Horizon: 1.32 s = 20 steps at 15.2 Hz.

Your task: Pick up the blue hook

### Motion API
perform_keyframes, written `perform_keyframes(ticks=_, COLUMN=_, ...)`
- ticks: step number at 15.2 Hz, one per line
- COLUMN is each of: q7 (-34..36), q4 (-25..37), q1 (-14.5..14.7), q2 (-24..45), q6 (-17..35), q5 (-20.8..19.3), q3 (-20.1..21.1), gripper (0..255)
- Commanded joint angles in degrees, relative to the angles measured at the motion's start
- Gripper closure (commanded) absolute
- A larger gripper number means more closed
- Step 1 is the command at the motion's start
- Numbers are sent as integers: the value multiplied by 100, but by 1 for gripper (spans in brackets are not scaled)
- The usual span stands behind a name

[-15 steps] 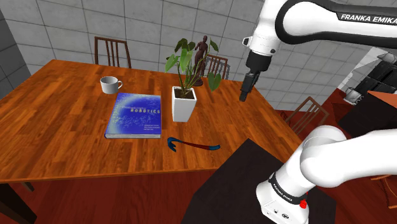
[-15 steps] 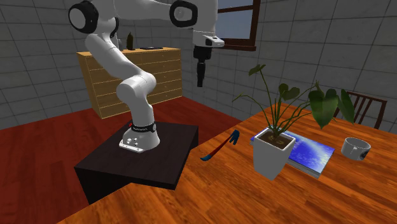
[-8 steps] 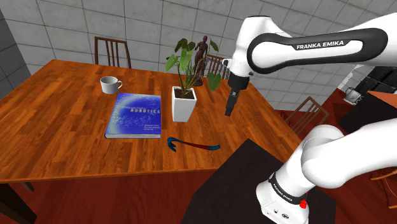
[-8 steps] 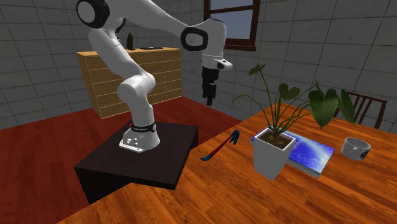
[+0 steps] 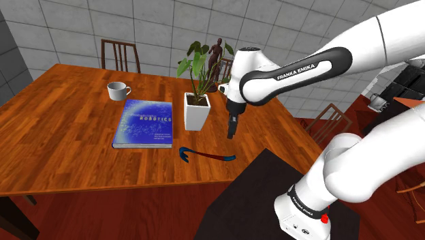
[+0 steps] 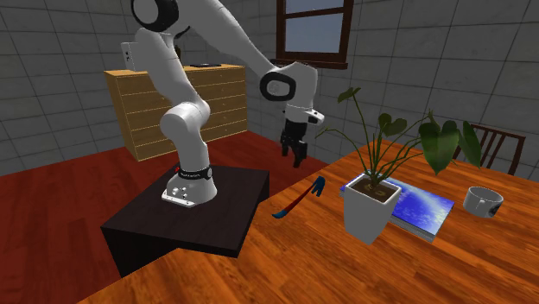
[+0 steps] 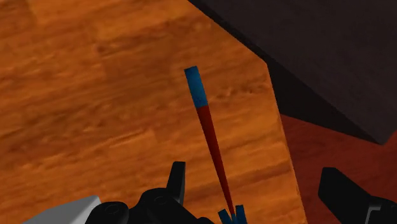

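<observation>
The robot's hand (image 5: 231, 131) hangs above the wooden desk (image 5: 68, 136), its 2 black fingers spread wide and holding nothing. It is just to the shoulder view's right of the white plant pot (image 5: 196, 110). The blue hook (image 5: 204, 155), a thin red bar with blue ends, lies flat on the desk below and nearer than the hand, close to the near edge and beside the dark stand (image 5: 272, 198).

In the wrist view the hook (image 7: 213, 149) runs between the fingers but sits much closer to 1 of them, so the hand (image 7: 253, 175) is not centred over it. A straight drop from here risks that finger landing on the bar rather than beside it.

The bar is slim and flush with the wood. Fingers that stop too high would likely close on air, and fingers that go too low would strike the desk.

With the edge so close, a sideways knock could send the hook onto the floor. A grip near 1 end would probably let the long bar swing or slip on the lift. The plant's leaves (image 6: 436, 142) also hang close to the arm.
</observation>
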Motion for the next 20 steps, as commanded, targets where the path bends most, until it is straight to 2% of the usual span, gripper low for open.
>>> perform_keyframes(ticks=1, q7=-209, q4=-21, q1=61, q2=449, q6=472, q5=-47, q3=10, gripper=0)
perform_keyframes(ticks=11, q7=-969, q4=495, q1=255, q2=2887, q6=2350, q5=-525, q3=128, gripper=0)
perform_keyframes(ticks=20, q7=-843, q4=603, q1=296, q2=3578, q6=2931, q5=-664, q3=57, gripper=0)
